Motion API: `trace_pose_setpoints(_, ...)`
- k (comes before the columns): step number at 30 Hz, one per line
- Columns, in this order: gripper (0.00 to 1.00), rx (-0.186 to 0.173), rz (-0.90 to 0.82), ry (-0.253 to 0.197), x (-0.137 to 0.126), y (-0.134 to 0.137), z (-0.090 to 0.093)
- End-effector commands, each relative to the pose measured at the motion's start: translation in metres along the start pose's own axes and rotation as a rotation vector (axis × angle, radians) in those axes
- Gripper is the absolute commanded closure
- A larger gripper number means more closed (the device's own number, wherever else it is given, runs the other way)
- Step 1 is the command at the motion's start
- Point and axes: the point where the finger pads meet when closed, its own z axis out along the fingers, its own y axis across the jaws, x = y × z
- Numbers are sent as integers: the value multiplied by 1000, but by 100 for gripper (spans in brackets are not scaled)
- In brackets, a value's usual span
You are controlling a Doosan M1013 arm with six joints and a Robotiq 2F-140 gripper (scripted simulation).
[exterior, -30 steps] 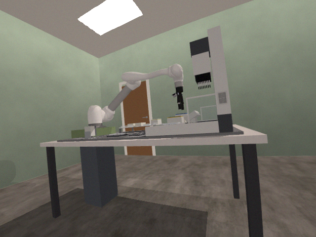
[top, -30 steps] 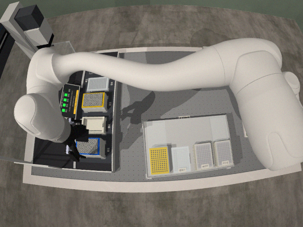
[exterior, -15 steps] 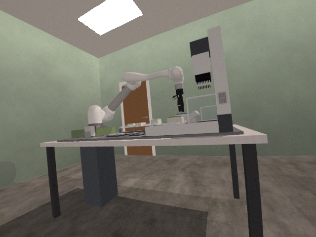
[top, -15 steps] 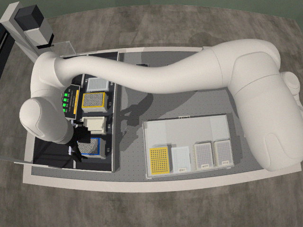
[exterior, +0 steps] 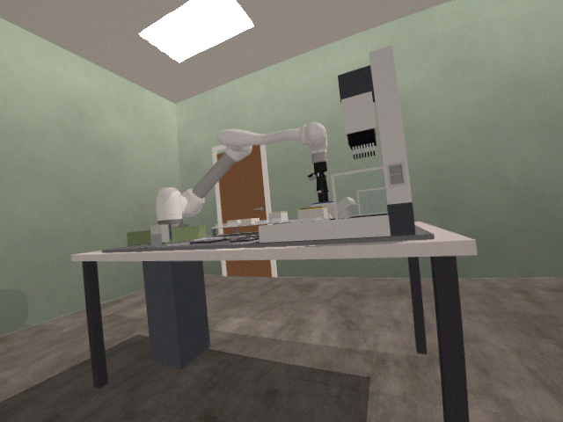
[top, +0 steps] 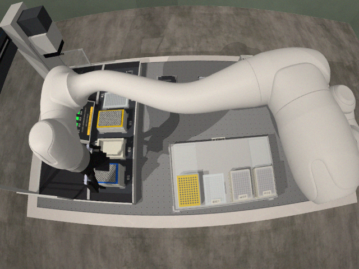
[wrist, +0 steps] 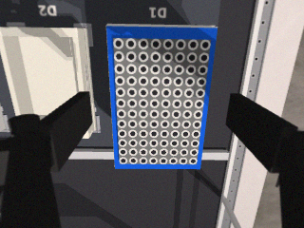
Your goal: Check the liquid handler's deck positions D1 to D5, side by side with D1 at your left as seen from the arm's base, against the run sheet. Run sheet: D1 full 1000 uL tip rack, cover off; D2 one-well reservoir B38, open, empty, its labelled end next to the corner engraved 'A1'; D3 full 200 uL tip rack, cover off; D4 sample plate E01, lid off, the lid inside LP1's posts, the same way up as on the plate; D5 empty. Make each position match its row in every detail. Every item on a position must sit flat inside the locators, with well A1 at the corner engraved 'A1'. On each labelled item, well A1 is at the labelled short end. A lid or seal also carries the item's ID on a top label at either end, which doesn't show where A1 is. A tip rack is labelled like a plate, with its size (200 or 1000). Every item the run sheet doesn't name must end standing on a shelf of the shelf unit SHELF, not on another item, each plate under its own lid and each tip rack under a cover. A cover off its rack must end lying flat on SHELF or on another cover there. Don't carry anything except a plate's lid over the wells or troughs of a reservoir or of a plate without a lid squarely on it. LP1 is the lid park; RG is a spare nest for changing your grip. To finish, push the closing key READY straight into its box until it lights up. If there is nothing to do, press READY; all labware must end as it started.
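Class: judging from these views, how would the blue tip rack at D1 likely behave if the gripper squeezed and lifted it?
The blue tip rack looks a stiff, straight-edged box, so probably no flexing. Its flat sides may suit the open gripper. Loose tips could perhaps shift if tilted.

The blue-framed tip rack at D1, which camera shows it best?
The wrist view: the blue-framed tip rack shows mid-frame from straight above, every tip hole distinct, between the open gripper fingers. The top view shows it small and half hidden by the gripper. The exterior view shows only a blue sliver.

table (exterior: pixel 445 247) | carries: grey perforated mat (top: pixel 156 174); liquid handler (exterior: pixel 318 229); shelf unit (top: pixel 220 144); arm base (exterior: pixel 165 222)
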Motion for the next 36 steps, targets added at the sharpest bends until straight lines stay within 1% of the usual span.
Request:
trace_pose_setpoints(1,21,0,0,-2,0,0,2)
trace_pose_setpoints(4,21,0,0,-2,0,0,3)
trace_pose_setpoints(32,21,0,0,-2,-1,0,47)
trace_pose_setpoints(36,21,0,0,-2,0,0,47)
